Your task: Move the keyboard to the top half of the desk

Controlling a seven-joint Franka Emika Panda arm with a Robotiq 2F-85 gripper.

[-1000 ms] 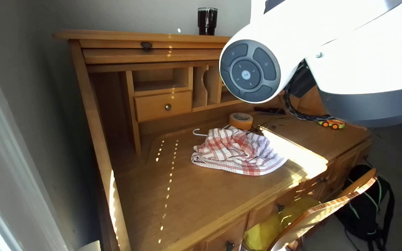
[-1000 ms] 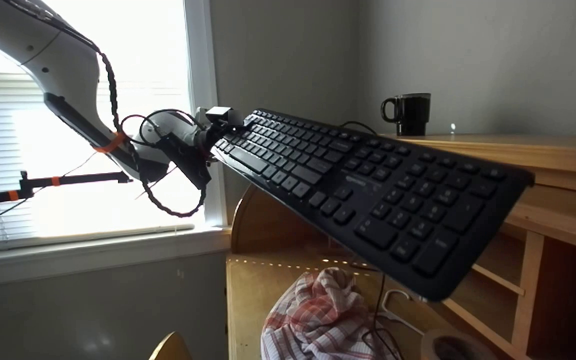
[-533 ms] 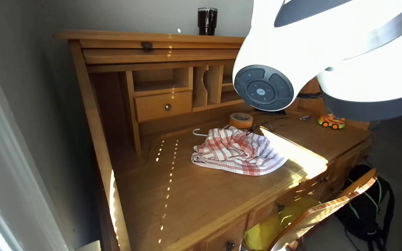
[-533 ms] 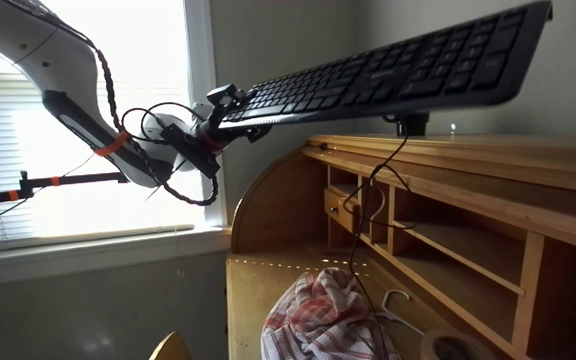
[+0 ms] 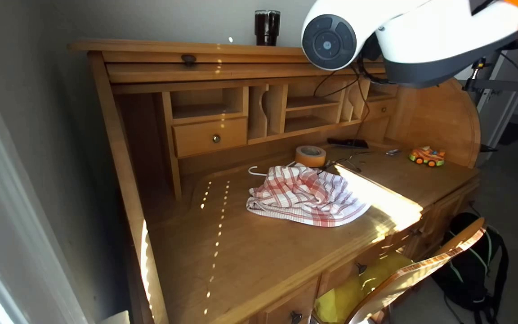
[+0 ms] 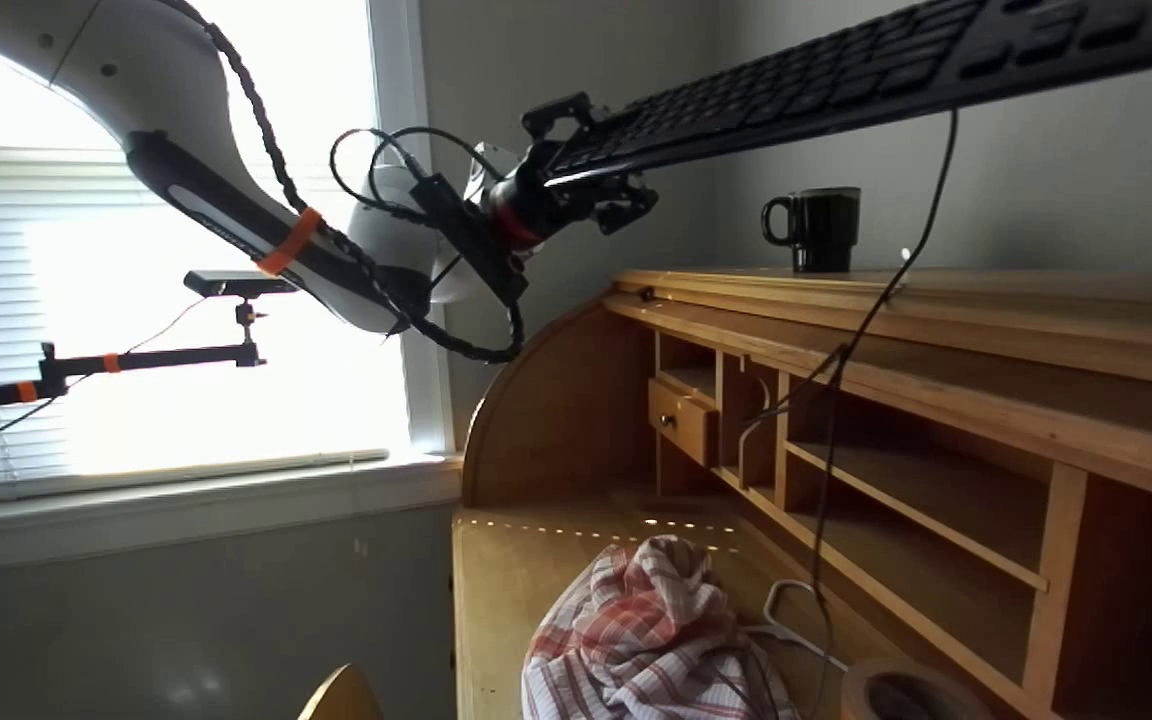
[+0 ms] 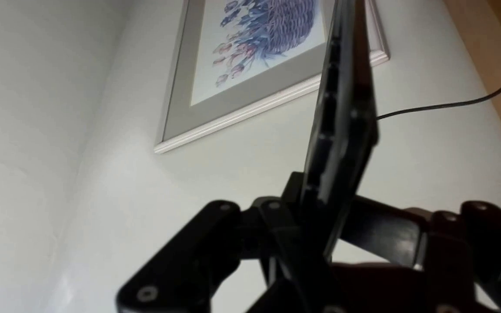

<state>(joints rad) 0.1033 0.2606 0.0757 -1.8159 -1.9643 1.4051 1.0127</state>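
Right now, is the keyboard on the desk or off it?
Off it: the tool grips the keyboard, and in an exterior view wall shows between it and the desk.

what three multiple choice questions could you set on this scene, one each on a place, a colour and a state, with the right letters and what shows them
1. Where is the black mug?
A) inside a cubbyhole
B) on the windowsill
C) on the top of the desk

2. What colours is the cloth mainly?
A) red and white
B) green and yellow
C) black and orange

3. What state is the keyboard in?
A) lying flat on the cloth
B) held in the air by the gripper
C) shut in a drawer

1: C, both exterior views show it standing up there.
2: A, red bands cross its white fabric.
3: B, an exterior view shows it above the desk, and the wrist view shows it clamped in the gripper.
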